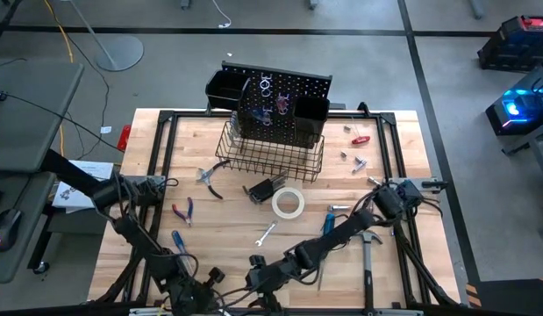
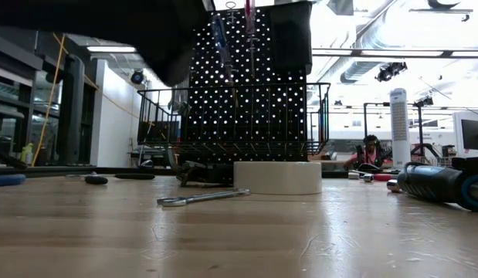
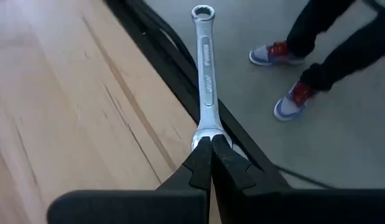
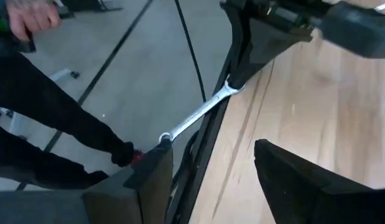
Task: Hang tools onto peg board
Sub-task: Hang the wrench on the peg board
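Both arms meet at the counter (image 1: 280, 247) near edge, approx 6 o'clock from the peg board (image 1: 280, 105). Left gripper (image 3: 211, 146) has fingers (image 3: 232, 168) pinched fully together on 1 end of a silver wrench (image 3: 204, 68), ring end pointing out past the counter edge over the floor, where a person's shoes (image 3: 285, 78) show. Right gripper (image 4: 211, 168) sits w/ fingers (image 4: 152, 180) spread wide, the wrench's far end just beside 1 of them; can't tell if touching. Peg board stands upright at the counter's far side, 12 o'clock, wire basket (image 1: 271, 154) in front. White tape roll (image 1: 289, 204) lies mid-counter, a 2nd wrench (image 1: 266, 233) at its 7 o'clock, hammer (image 1: 367, 254) at 4 o'clock.
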Robot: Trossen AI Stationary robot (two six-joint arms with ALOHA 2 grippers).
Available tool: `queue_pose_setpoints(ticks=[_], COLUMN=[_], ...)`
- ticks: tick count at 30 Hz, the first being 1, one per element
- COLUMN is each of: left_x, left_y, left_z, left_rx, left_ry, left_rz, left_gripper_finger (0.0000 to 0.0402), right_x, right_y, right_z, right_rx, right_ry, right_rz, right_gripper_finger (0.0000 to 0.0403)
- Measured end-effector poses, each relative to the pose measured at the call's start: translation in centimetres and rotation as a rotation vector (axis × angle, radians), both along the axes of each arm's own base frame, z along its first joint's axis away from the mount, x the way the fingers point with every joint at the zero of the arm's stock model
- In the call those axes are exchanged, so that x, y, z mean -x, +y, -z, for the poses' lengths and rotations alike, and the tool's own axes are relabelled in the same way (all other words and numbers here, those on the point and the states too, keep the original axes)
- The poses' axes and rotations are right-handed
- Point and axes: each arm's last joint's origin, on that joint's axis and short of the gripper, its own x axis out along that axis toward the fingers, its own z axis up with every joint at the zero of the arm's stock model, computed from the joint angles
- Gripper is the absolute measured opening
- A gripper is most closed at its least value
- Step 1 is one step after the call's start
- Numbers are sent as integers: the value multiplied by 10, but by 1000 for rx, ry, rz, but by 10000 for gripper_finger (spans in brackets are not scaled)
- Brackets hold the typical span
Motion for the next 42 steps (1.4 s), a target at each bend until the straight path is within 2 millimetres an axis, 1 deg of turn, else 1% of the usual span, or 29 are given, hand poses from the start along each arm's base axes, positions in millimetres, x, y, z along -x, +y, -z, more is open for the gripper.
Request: queue_pose_setpoints(ticks=[3, 6, 8, 11, 13, 15, 17, 22, 24, 27, 30, 35, 39, 42], left_x=[-1, -2, -1, 1, 1, 2, 2, 1, -1, -4, -5, -2, -7, -11], left_y=[1, 1, 1, 0, 0, -1, 0, 0, 1, 4, 4, 2, 6, 9], left_z=[1, 1, 1, 1, 1, 1, 1, 1, 1, 0, 0, 0, 0, 0], left_rx=[39, 56, 68, 91, 102, 107, 105, 100, 106, 128, 130, 58, 81, 102], left_ry=[31, 40, 49, 57, 57, 50, 43, 23, 13, 12, 6, -41, -30, -38], left_rz=[-78, -121, -144, -195, -221, -236, -241, -259, -293, -354, -357, -267, -330, -406], left_gripper_finger=[0, 0, 0, 0, 0, 0, 0, 0, 0, 0, 0, 0, 0, 0], right_x=[-14, -29, -37, -41, -40, -36, -32, -16, -12, -10, -10, -12, -12, -13], right_y=[9, 21, 26, 30, 31, 33, 38, 63, 70, 68, 67, 71, 73, 73], right_z=[1, -4, -6, -4, -1, -1, -4, -8, -8, -6, -6, -8, -6, 2], right_rx=[1, -5, 24, 102, 123, 87, 90, 165, 184, 200, 193, 205, 179, 195], right_ry=[-2, -7, 31, 130, 167, 185, 193, 116, 100, 136, 145, 73, 75, 88], right_rz=[-5, -9, -13, 3, 10, 34, 42, -71, -61, 16, 59, -23, -37, -5], right_gripper_finger=[216, 216, 216, 216, 216, 216, 216, 216, 216, 216, 216, 216, 216, 216])
